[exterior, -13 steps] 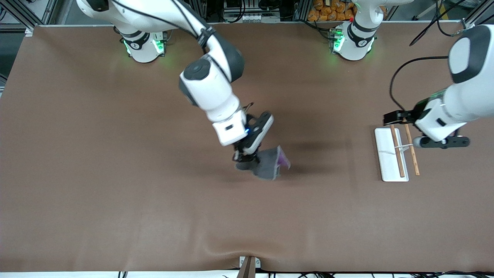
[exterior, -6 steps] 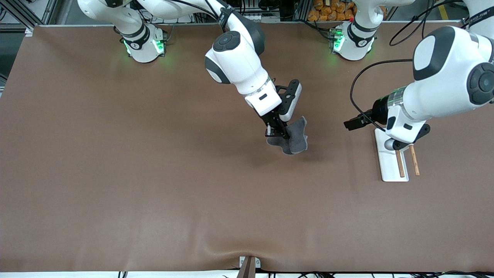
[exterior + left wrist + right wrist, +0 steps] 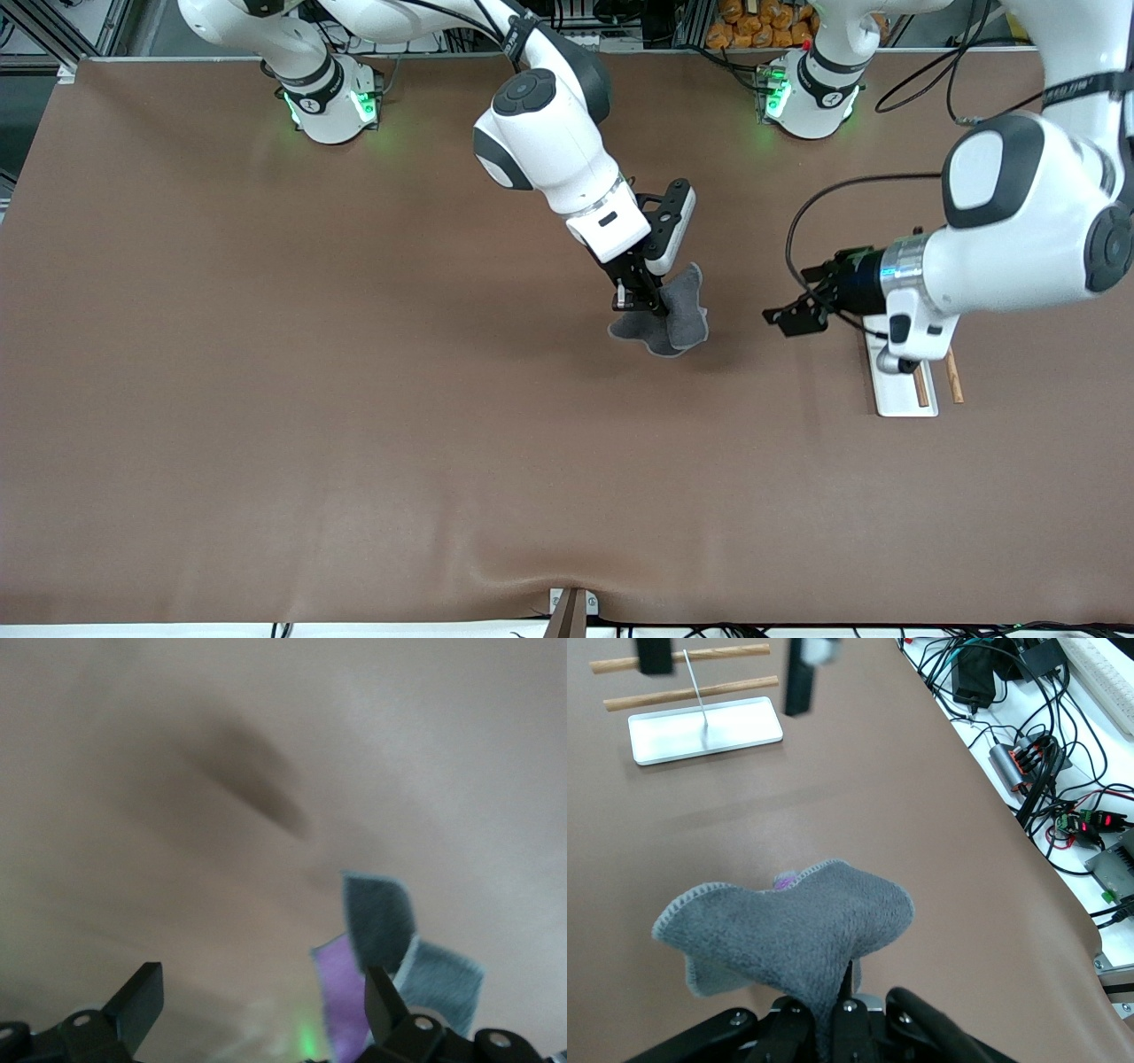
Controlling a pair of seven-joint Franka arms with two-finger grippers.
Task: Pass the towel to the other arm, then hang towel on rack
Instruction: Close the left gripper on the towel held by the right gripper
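Note:
The towel (image 3: 673, 321) hangs bunched and dark grey over the middle of the table, pinched at its top by my right gripper (image 3: 640, 299), which is shut on it. In the right wrist view the towel (image 3: 788, 926) bulges out above the shut right gripper (image 3: 837, 1014). My left gripper (image 3: 787, 310) is open in the air between towel and rack, pointing at the towel with a gap between them. In the left wrist view the towel (image 3: 381, 917) shows grey and purple past one fingertip (image 3: 379, 992) of the open left gripper (image 3: 261, 1005). The rack (image 3: 890, 394) is partly hidden under the left wrist.
The rack's white base (image 3: 704, 726) and two wooden rods (image 3: 691, 691) lie at the left arm's end of the table. Cables and electronics (image 3: 1019, 744) lie off the table's edge. The brown mat (image 3: 354, 443) has a fold at its front edge.
The right gripper carried the held-up towel toward the left arm's end, then held nearly still. The left arm swung from over the rack toward the towel.

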